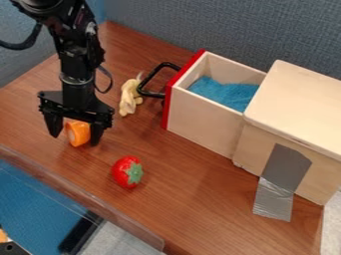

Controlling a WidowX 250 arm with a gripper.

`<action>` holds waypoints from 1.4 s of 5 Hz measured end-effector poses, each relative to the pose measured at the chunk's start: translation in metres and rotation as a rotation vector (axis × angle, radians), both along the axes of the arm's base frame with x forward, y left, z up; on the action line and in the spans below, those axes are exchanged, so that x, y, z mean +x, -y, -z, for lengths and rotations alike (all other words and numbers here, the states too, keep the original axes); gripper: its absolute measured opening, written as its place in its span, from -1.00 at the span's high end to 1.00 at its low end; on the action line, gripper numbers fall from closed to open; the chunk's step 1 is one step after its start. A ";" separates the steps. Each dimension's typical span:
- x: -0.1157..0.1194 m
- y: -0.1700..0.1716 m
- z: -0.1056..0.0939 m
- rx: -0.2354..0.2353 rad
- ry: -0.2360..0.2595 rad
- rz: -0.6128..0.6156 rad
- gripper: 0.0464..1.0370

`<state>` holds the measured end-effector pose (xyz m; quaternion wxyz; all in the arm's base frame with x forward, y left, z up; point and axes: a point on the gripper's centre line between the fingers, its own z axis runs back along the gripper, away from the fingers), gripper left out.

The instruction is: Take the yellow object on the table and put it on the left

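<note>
Yellow object [127, 97], perhaps banana, beside drawer [202, 122]

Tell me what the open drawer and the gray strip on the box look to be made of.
The drawer looks like smooth, bare wood: pale tan walls with squared edges, though grain is hard to make out. The gray strip is probably duct tape: flat and thin, with a silvery, wrinkled lower end.

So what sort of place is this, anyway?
Probably a robotics lab or workshop: a black robot arm hangs over a wooden table holding a toy strawberry and a wooden box patched with grey tape.
</note>
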<state>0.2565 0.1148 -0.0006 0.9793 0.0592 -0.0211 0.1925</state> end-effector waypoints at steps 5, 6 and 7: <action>0.021 0.006 0.020 -0.141 -0.072 0.277 -0.81; 0.016 0.008 0.017 -0.143 -0.077 0.288 -0.32; 0.014 -0.008 -0.013 -0.086 -0.027 0.288 -0.29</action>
